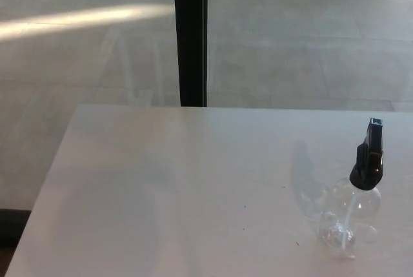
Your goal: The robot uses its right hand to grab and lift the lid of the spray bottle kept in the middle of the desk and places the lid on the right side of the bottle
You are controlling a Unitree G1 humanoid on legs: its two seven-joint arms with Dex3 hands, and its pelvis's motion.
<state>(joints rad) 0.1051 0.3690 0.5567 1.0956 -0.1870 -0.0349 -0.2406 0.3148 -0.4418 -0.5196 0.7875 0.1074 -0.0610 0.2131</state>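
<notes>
A clear spray bottle (348, 222) stands upright on the white desk (181, 186), toward the picture's right. Its black lid with the trigger nozzle (368, 159) sits on top of the bottle's neck, and a thin dip tube shows inside the clear body. The bottle casts a soft shadow to its left on the desk. Neither of my hands nor any part of my arms shows in the head view.
The desk's far edge runs across the middle of the picture and its left edge slants down to the lower left. Beyond it lies a grey floor with a black vertical post (191, 35) rising behind the desk.
</notes>
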